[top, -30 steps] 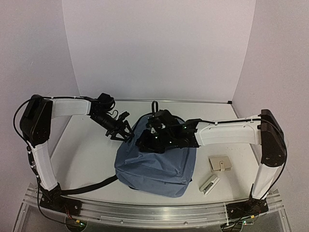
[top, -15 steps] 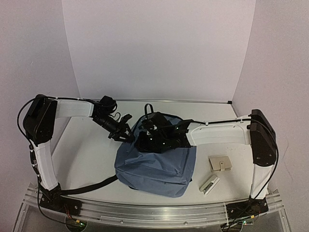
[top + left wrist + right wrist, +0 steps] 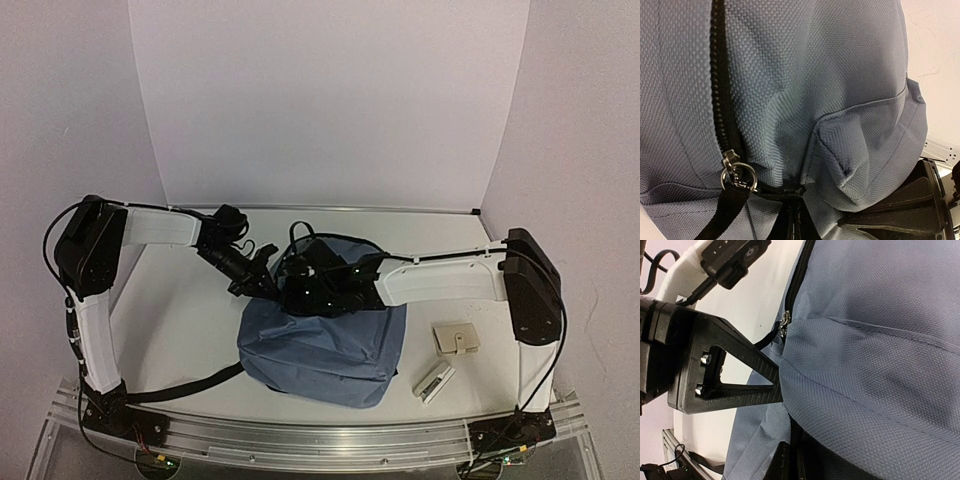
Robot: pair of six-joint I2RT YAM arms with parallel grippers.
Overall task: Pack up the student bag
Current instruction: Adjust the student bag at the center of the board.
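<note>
As arms [image 3: 160, 228] [image 3: 440, 280] converge, tools [image 3: 265, 285] [image 3: 297, 290] pinch student bag [image 3: 320, 345].

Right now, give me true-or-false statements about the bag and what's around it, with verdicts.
The left end effector and right end effector are both at the student bag's far end. True.
The beige case sits left of the bag. False: the beige case lies to its right.
A black strap trails from the bag toward the left arm's base. True.
The small white item is inside the bag. False: the white item lies on the table.

Left pincer [image 3: 265, 283] tips on student bag [image 3: 320, 350]
</note>
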